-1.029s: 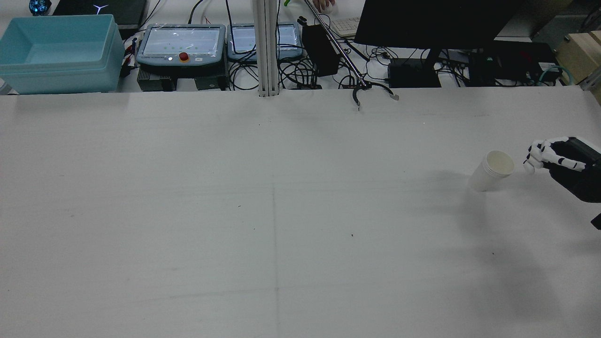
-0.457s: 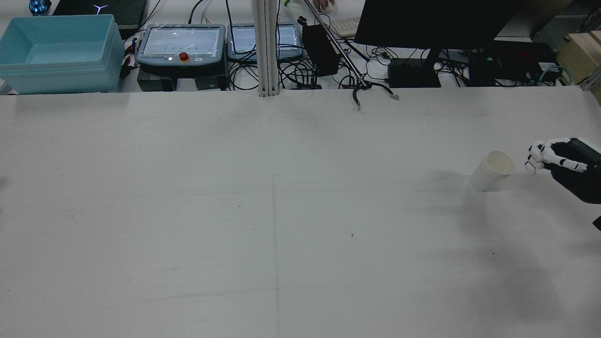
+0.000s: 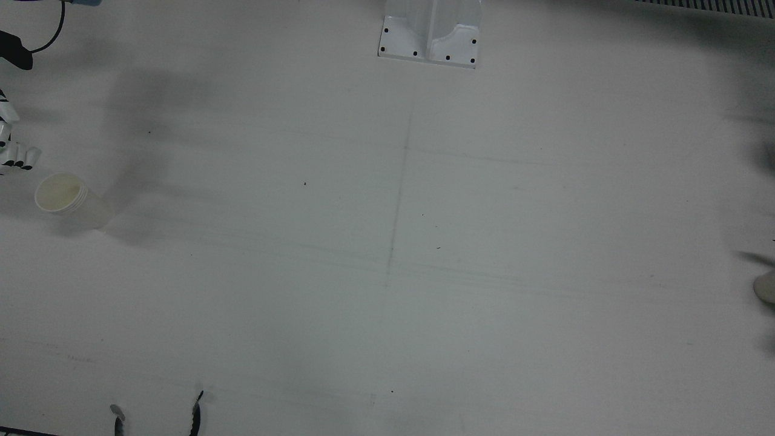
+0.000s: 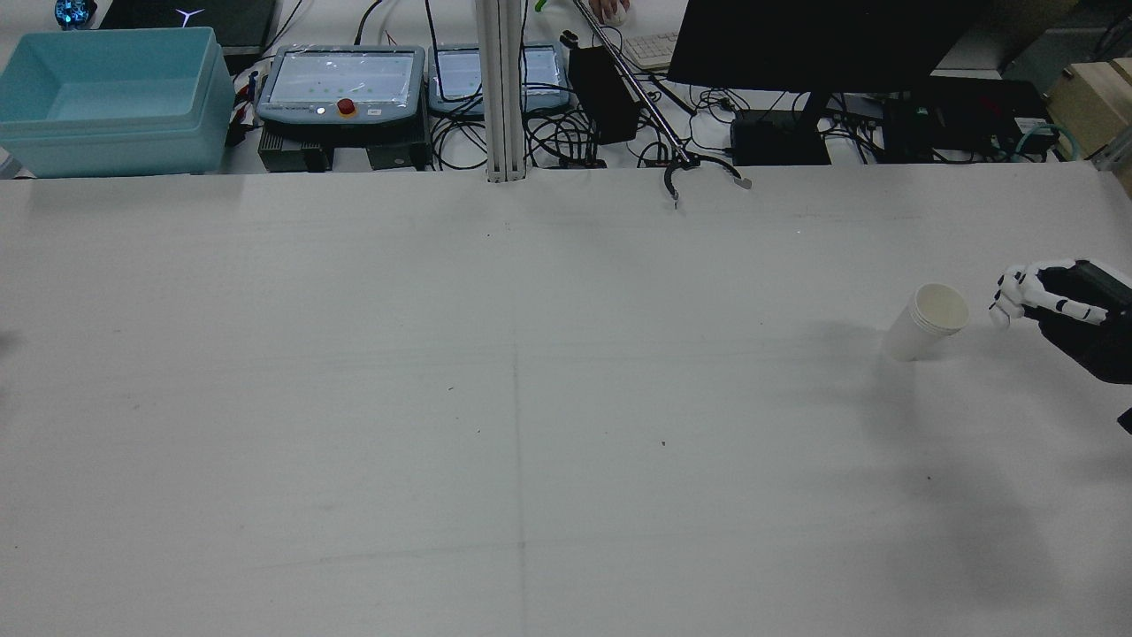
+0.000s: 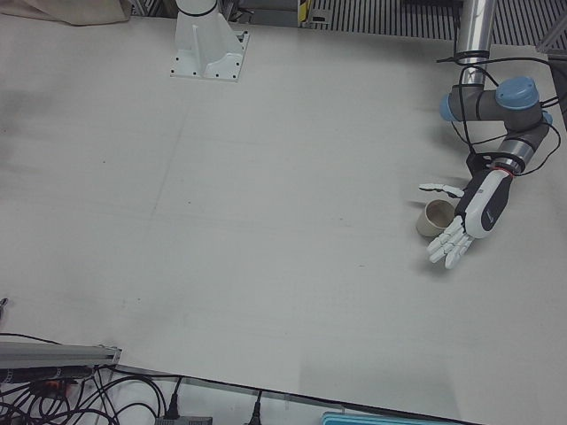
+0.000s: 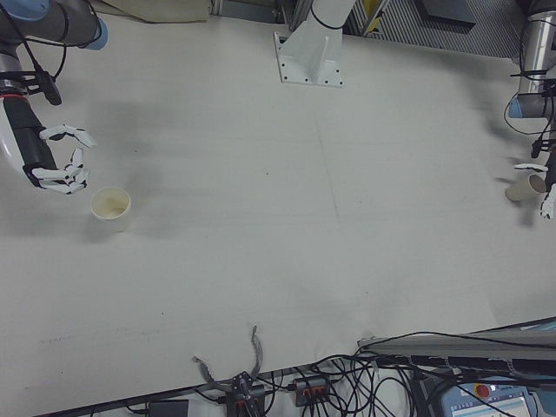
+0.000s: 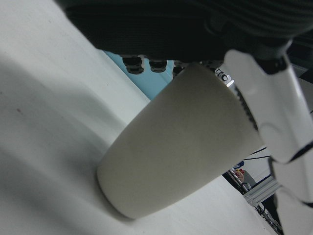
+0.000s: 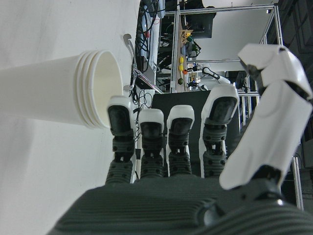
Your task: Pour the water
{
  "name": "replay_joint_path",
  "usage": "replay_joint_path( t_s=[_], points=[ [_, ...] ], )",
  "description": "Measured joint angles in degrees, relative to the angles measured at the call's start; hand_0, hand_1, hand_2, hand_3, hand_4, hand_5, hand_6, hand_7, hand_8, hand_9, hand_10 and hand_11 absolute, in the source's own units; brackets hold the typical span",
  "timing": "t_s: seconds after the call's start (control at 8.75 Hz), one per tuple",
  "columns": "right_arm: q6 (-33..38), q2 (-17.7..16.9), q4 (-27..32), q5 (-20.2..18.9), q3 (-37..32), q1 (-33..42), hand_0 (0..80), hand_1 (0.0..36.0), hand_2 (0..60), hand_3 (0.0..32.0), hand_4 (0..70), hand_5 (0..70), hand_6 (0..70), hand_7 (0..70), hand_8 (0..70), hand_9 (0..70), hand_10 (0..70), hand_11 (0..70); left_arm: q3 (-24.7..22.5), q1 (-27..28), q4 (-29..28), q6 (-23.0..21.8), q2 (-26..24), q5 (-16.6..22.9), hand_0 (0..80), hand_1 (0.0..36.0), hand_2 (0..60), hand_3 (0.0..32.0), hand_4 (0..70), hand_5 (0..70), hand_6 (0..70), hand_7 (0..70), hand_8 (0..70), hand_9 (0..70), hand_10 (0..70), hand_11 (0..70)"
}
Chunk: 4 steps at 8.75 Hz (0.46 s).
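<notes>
A white paper cup (image 4: 927,322) stands on the table at the right in the rear view; it also shows in the front view (image 3: 66,200), the right-front view (image 6: 111,207) and the right hand view (image 8: 58,93). My right hand (image 4: 1030,296) is open with its fingers (image 8: 151,132) half curled, just beside the cup's rim and apart from it. A second, beige cup (image 5: 434,217) stands on the table's left side. My left hand (image 5: 462,226) is open around it, thumb on one side and spread fingers on the other. The left hand view shows this cup (image 7: 181,147) close up.
A teal bin (image 4: 106,97), two teach pendants (image 4: 340,80), cables and a monitor stand beyond the far table edge. A grabber tool (image 4: 699,168) lies over that edge. An arm pedestal (image 3: 430,36) stands at mid table on the robot's side.
My right hand's fingers have curled in slightly beside the white cup. The cup has not moved.
</notes>
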Motion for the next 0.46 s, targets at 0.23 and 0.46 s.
replay_joint_path(
  t_s=[0.23,0.46],
  points=[
    [0.0,-0.4,0.1,0.0,0.0,0.0,48.3,11.6,32.4,0.0,52.0,44.4,53.1,60.5,48.4,64.8,40.2,56.4,0.5,0.0,0.2,-0.1,-0.6,-0.1,45.5,9.0,13.9,0.0,14.2,3.1,6.9,10.6,3.2,1.1,3.0,5.4],
    [0.1,-0.6,0.2,0.0,0.0,0.1,48.0,11.3,32.5,0.0,52.1,44.1,53.1,60.3,48.4,64.7,40.3,56.5,0.5,0.0,0.3,-0.4,-0.8,-0.1,45.8,9.5,14.2,0.0,13.3,3.0,6.5,10.5,3.2,1.1,2.8,5.1]
  ],
)
